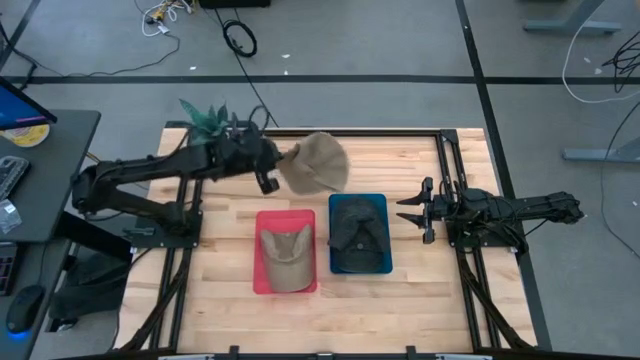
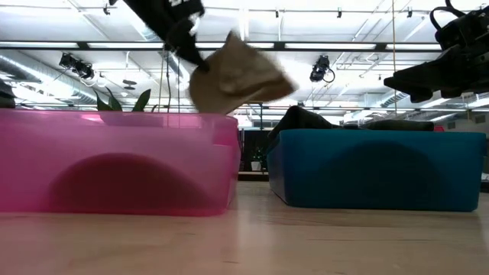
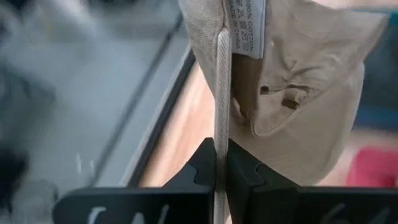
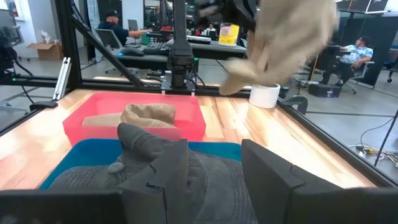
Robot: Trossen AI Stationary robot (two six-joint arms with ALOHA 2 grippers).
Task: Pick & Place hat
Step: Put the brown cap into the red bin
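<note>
Tan hat hangs clamped by its edge in the left gripper, so it should lower slowly until the red bin sits directly beneath before letting go, while the right gripper waits with fingers apart beside the blue bin.

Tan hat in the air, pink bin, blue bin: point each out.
Tan hat (image 1: 317,163), high view, middle of the crown.
Pink bin (image 1: 260,222), high view, rim at its far left corner.
Blue bin (image 2: 374,177), low view, near wall.

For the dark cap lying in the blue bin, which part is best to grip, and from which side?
Probably the raised crown of the dark cap, taken from above: it bulges over the blue bin rim, while the walls block any sideways approach. The right claw waits open beside it.
</note>
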